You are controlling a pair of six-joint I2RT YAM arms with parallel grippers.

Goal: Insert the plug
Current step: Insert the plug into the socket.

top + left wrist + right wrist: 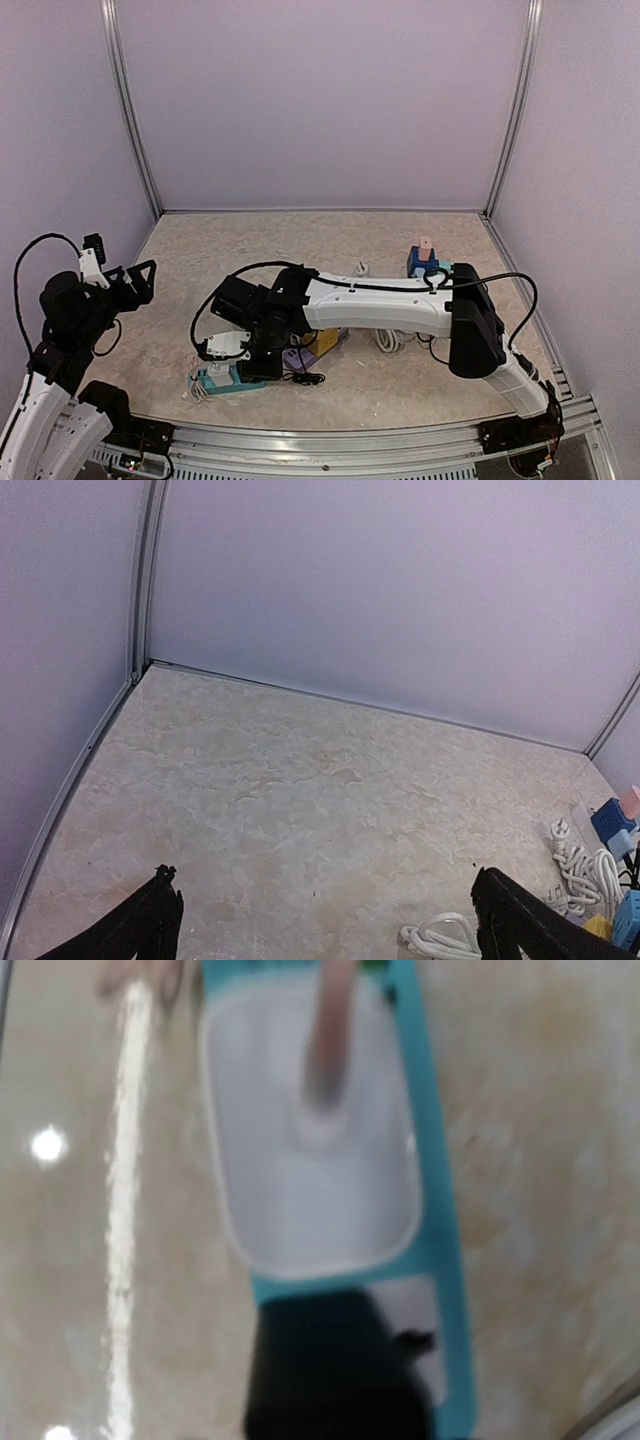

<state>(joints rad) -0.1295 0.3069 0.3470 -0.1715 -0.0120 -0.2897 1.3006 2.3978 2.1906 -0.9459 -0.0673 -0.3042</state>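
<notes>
Surface [200, 260]: beige stone-look top, smooth and glossy; lamp glints show in right wrist view.
Walls [320, 100]: matt lilac panels, no sheen.
Corner posts [130, 120], front rail [330, 445]: bare metal, dull silver.
Right arm shell [380, 305]: smooth white plastic, slight gloss; joints matt black.
Left hand [325, 875]: fingers [140, 935] matt black plastic.
Power strip [445, 1260]: smooth teal plastic.
Plug [310, 1160]: white plastic, satin.
Cable coil [585, 865]: white sheath, glossy.

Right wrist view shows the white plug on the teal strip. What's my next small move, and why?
Probably open the right gripper wide and lift straight up: the white plug sits on the teal power strip, apparently seated, though the blur leaves that unsure.
</notes>
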